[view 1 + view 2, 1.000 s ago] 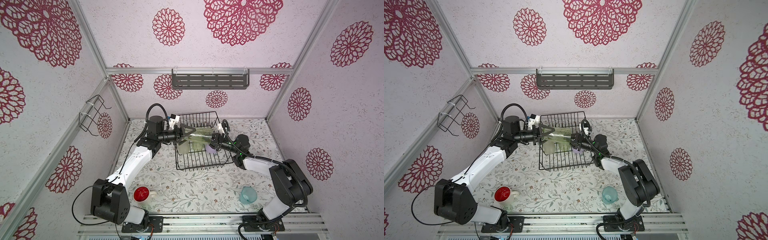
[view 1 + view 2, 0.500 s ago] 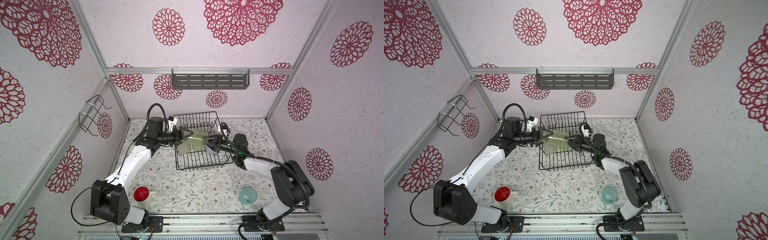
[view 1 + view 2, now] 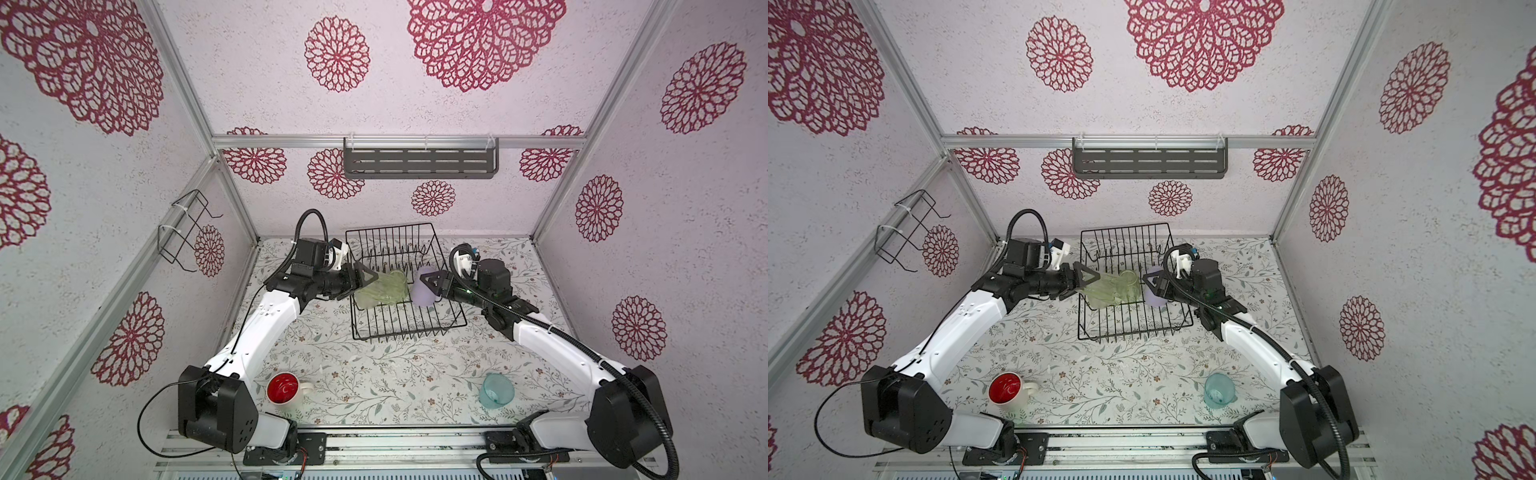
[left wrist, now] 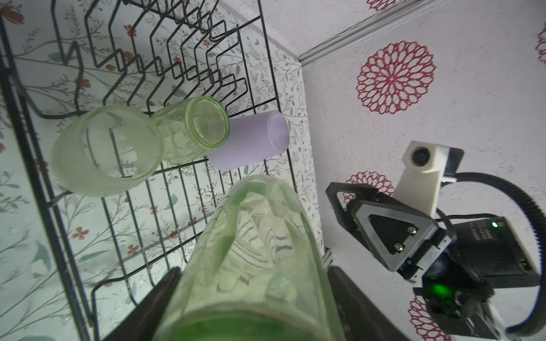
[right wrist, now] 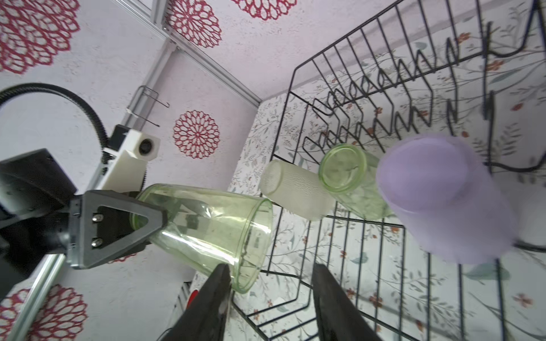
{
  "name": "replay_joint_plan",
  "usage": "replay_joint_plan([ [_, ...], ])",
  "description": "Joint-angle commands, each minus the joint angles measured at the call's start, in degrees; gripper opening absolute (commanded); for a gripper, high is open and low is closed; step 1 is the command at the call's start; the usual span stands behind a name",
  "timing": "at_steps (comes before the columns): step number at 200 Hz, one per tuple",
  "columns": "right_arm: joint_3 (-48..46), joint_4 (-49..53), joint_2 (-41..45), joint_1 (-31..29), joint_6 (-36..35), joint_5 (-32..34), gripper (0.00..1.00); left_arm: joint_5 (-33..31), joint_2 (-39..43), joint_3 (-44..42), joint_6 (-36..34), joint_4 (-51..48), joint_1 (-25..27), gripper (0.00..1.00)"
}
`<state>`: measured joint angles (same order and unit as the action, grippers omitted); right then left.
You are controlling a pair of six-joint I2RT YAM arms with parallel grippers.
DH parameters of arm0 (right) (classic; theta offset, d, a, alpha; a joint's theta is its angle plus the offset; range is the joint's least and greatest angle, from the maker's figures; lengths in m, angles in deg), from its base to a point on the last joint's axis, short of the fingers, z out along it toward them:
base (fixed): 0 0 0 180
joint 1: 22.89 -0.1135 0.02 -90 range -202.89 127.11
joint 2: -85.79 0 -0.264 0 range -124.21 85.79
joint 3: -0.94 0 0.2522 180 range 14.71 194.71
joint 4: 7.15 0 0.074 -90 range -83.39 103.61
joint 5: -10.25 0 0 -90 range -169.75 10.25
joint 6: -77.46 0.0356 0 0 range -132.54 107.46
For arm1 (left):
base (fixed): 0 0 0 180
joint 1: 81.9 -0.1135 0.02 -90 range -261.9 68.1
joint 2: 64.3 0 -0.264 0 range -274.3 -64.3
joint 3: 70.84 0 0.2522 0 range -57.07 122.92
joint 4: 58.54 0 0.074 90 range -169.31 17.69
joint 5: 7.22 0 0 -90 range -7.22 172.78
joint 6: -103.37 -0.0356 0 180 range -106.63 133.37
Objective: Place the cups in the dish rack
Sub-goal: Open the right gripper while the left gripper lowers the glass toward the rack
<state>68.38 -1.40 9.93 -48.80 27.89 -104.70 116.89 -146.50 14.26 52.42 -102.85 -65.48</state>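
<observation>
One pale-green tumbler, sideways, clamped in left end effector; right end effector apart.

The dish rack sits toward the back of the floral surface. The left pincer reaches over its left edge, clamped on a pale green tumbler held sideways above other greenish cups, which overlap too much to tell apart. The right pincer hangs at the lilac tumbler in the rack's right side. Near the front stand a red-lined mug on the left and a teal cup on the right.
</observation>
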Motion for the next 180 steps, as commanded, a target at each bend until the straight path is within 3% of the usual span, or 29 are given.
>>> replay_joint_plan([
  [1, 2.05, 6.82, 1.82, 0.04, -6.26, 4.59, 0.49, -5.05, 1.49, 3.04, -5.06, -3.95, 1.12, 0.65],
  [47, 1.98, 9.39, 3.55, -0.04, -8.34, 8.1, 0.5, -17.78, 0.04, 6.99, -11.97, -11.01, 5.58, 0.65],
  [109, -0.36, 8.27, 7.58, -0.1, -9.31, 14.97, 0.51, -29.31, -6.01, 12.59, -14.7, -17.52, 11.91, 0.66],
  [180, -1.81, 6.76, 8.35, -0.11, -8.96, 16.94, 0.51, -36.18, -10.65, 14.44, -15.1, -19.46, 15.39, 0.67],
])
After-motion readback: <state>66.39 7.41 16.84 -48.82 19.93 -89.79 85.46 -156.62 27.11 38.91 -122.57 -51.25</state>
